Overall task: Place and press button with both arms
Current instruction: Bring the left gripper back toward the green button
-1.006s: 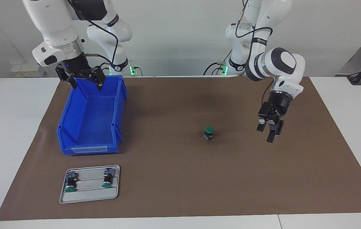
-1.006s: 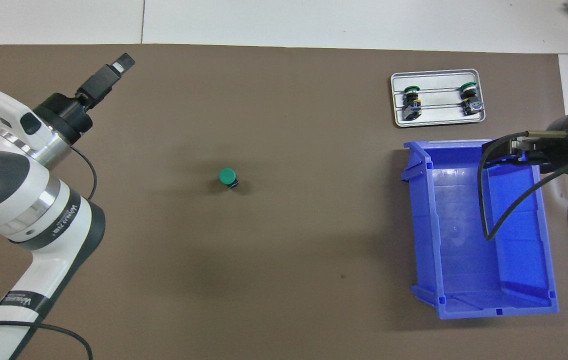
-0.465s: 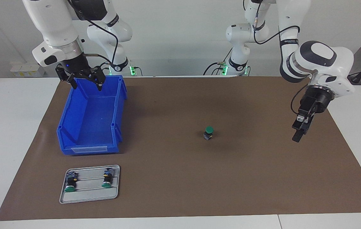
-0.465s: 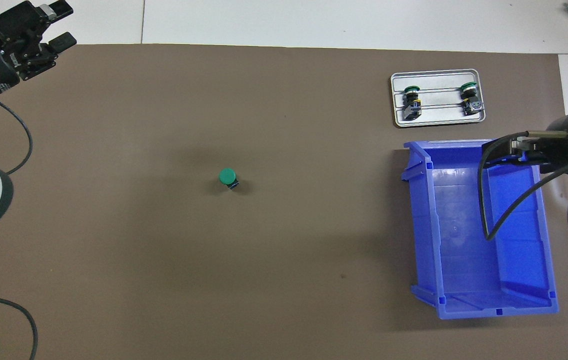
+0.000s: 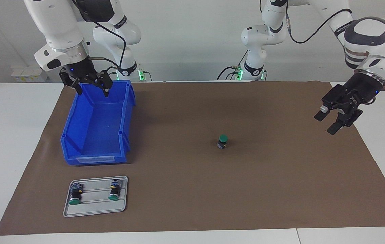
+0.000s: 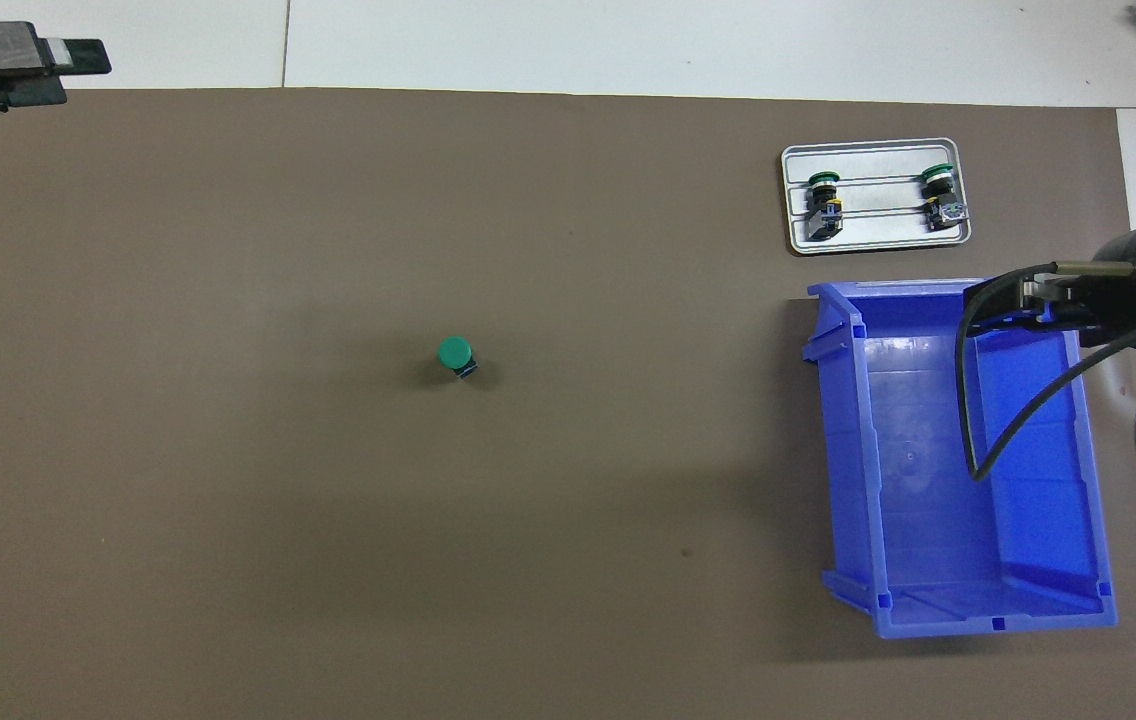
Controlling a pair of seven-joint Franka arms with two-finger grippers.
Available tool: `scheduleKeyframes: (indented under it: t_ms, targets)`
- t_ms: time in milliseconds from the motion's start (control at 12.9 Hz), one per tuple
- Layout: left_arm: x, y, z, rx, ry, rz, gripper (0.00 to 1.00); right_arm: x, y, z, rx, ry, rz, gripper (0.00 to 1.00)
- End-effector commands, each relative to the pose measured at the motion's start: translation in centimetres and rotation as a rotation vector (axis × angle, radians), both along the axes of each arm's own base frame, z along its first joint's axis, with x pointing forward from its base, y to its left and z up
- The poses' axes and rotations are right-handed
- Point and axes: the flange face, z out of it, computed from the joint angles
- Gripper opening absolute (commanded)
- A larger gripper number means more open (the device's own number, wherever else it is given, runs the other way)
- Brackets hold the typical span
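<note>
One button (image 5: pixel 222 140) stands upright mid-mat, cap up. Two lookalike buttons (image 5: pixel 75 196) lie on one grey tray (image 5: pixel 94 210), at eight o'clock from it. One blue bin (image 5: pixel 77 135) sits under the right gripper (image 5: pixel 90 88), fingers wide and empty. The left gripper (image 5: pixel 329 122), spread and empty, hangs at three o'clock.

Bright, even light falls from above, and both views are sharp. Soft, faint shadows lie beside the blue bin (image 5: pixel 97 125) and the button (image 5: pixel 222 141). No glare shows.
</note>
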Motion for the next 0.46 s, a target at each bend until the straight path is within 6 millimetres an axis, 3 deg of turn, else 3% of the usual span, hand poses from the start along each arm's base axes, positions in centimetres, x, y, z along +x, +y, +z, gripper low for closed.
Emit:
scheduleKeyframes:
  t_ms: [0, 155, 387]
  targets:
    - [-0.5, -0.5, -0.9, 0.285, 0.079, -0.094, 1.0, -0.4, -0.1, 0.2, 0.022, -0.001, -0.001, 1.0]
    - [-1.7, -5.9, -1.4, 0.583, 0.12, -0.223, 1.0, -0.4, -0.1, 0.2, 0.022, -0.001, -0.001, 1.0]
    - [-4.0, -9.7, -0.6, 0.636, 0.21, -0.127, 1.0, -0.4, -0.1, 0.2, 0.022, -0.001, -0.001, 1.0]
